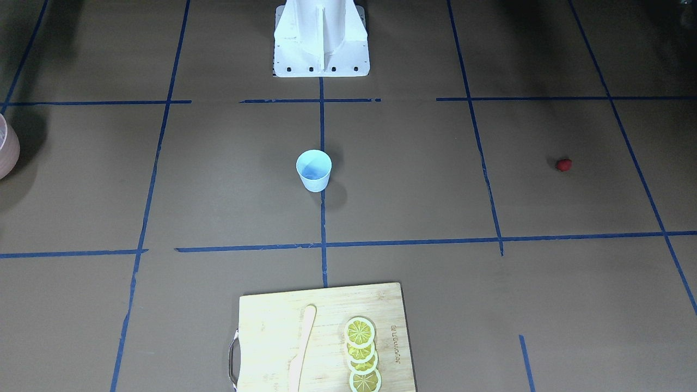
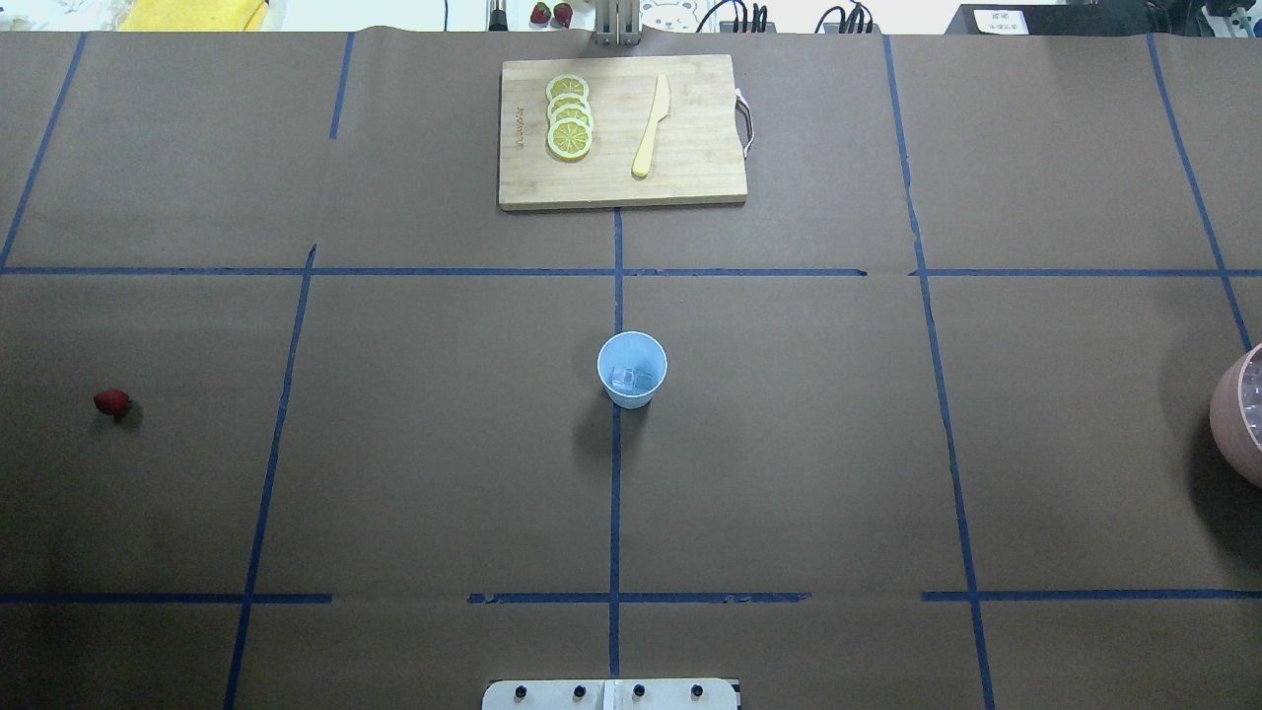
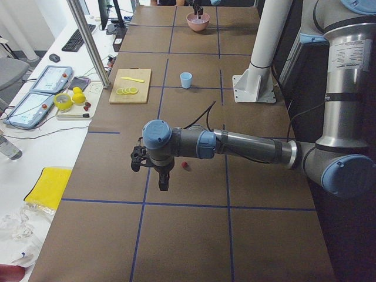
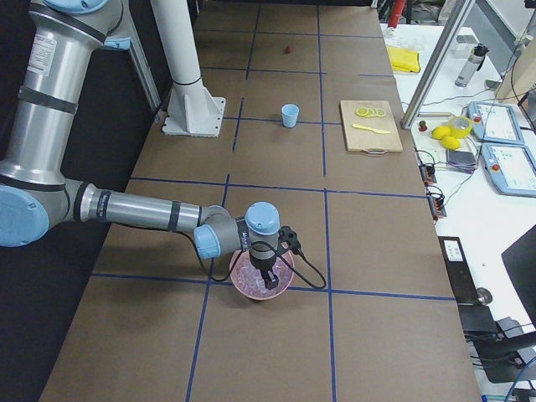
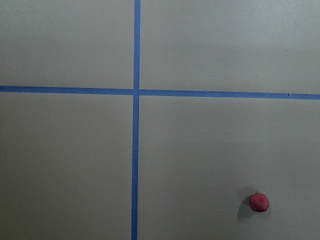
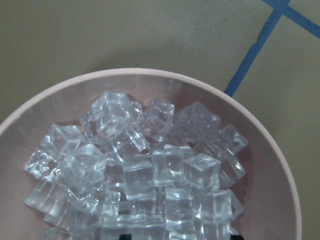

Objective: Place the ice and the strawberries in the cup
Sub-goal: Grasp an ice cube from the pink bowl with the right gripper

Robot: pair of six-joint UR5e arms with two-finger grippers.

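The pale-blue cup [image 2: 632, 369] stands upright at the table's middle, with clear ice [image 2: 632, 377] in its bottom. It also shows in the front view [image 1: 313, 170]. The red strawberry [image 2: 111, 401] lies alone on the robot's left side; it also shows in the left wrist view [image 5: 259, 202]. My left gripper [image 3: 163, 183] hangs above the table close to the strawberry [image 3: 185, 165]; I cannot tell if it is open. My right gripper [image 4: 270, 280] is over the pink bowl [image 4: 261, 276] full of ice cubes [image 6: 140, 170]; it is at least partly open, but I cannot tell if it is moving.
A wooden cutting board [image 2: 690, 177] with several lemon slices [image 2: 569, 128] and a pale knife [image 2: 651, 126] lies at the far edge. The white robot base [image 1: 321, 38] stands at the near middle. The pink bowl [image 2: 1242, 414] sits at the right edge.
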